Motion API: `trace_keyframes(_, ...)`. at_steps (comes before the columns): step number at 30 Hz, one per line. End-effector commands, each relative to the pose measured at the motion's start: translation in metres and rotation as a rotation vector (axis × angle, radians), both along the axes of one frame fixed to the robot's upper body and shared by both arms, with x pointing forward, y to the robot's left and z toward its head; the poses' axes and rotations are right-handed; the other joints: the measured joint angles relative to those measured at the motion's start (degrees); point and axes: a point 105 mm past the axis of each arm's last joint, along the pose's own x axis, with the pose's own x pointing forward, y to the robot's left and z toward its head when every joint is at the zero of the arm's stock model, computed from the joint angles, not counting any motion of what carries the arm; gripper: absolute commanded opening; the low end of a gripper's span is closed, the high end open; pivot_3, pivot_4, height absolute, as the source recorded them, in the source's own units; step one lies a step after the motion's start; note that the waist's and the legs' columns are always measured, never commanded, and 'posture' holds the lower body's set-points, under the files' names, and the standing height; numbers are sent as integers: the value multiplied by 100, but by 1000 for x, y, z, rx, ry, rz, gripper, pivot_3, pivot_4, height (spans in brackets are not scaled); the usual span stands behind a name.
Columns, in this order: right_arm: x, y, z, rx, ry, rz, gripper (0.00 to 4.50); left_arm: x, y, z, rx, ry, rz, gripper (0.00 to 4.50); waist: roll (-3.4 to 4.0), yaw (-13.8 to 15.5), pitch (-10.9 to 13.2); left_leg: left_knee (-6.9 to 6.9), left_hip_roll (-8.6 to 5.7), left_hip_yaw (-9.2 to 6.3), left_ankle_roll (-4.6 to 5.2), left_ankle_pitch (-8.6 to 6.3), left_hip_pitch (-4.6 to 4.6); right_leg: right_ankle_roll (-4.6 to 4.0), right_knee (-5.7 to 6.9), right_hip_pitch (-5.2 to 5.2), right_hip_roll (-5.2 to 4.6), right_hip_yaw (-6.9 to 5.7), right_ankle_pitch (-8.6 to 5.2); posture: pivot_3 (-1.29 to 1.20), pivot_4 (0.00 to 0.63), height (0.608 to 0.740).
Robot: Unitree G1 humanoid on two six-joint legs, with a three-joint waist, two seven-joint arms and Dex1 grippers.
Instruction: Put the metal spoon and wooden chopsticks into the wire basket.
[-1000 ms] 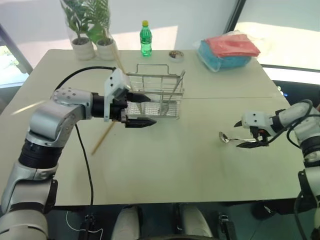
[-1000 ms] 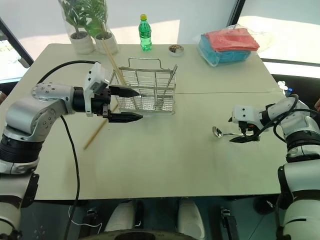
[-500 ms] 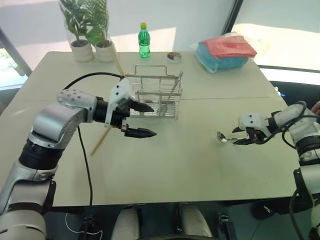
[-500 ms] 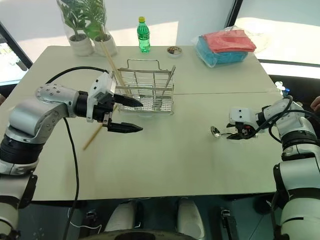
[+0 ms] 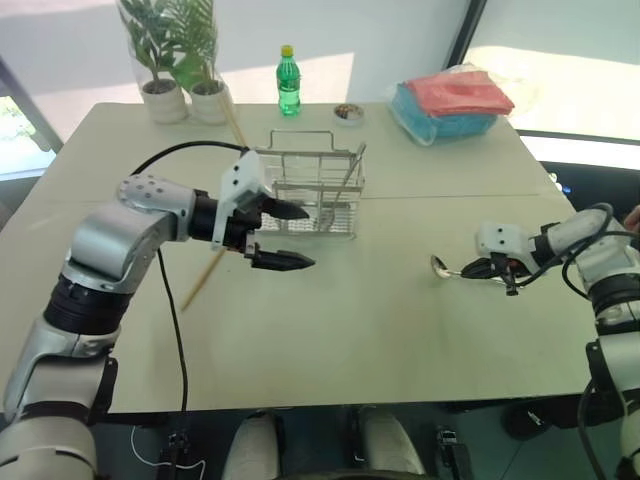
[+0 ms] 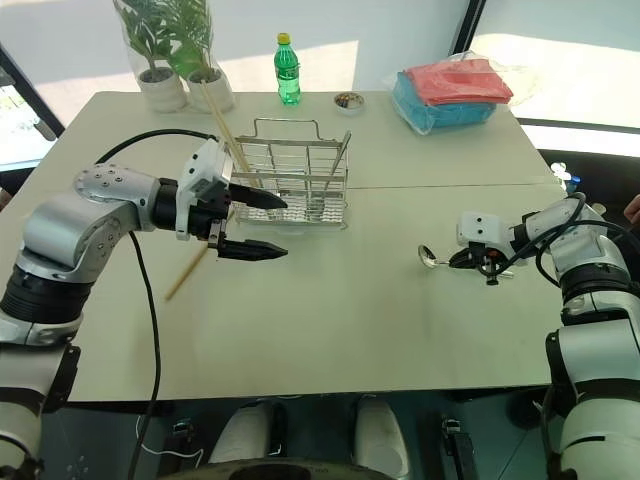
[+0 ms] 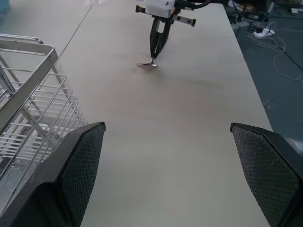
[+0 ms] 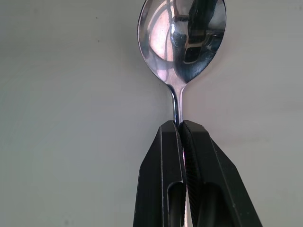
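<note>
My right gripper (image 8: 181, 125) is shut on the slim handle of the metal spoon (image 8: 182, 42), just behind its bowl. The spoon's bowl (image 5: 438, 266) points toward the table's middle, low over the surface at the right. The wire basket (image 5: 310, 195) stands at mid-table with a metal utensil (image 5: 347, 180) leaning inside. One wooden chopstick (image 6: 222, 125) leans out of the basket's left end. Another chopstick (image 5: 205, 278) lies on the table under my left arm. My left gripper (image 5: 308, 237) hangs open in front of the basket's left end, holding nothing.
A green bottle (image 5: 289, 80), two potted plants (image 5: 182, 90) and a small dish (image 5: 349, 112) stand along the far edge. A bagged stack of red and blue cloths (image 5: 455, 100) lies at the far right.
My right gripper has shut on the spoon's handle, and the spoon has shifted slightly toward the table's middle. The left gripper stays open in about the same place.
</note>
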Motion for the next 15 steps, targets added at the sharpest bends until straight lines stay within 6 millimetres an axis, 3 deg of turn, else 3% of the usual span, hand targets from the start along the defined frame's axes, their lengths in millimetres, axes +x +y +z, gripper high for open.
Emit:
trace_keyframes(1,4,23,38,150,-104,65,33,6,6,19,-40,-77,35,4500,3,0,2,1,0,0,0,0,0,1,1,-1,0,0,1,0,150,723)
trace_keyframes(9,-17,86,125,638,-166,65,33,11,20,36,-108,-127,119,4500,5,30,3,1,3,-4,0,0,-1,4,9,-3,0,-2,2,0,150,723)
trace_keyframes(15,14,146,174,895,-346,-39,33,19,29,48,-135,-172,177,4500,4,2,2,-1,4,-5,0,-1,0,-15,10,-9,2,-3,-8,0,150,723)
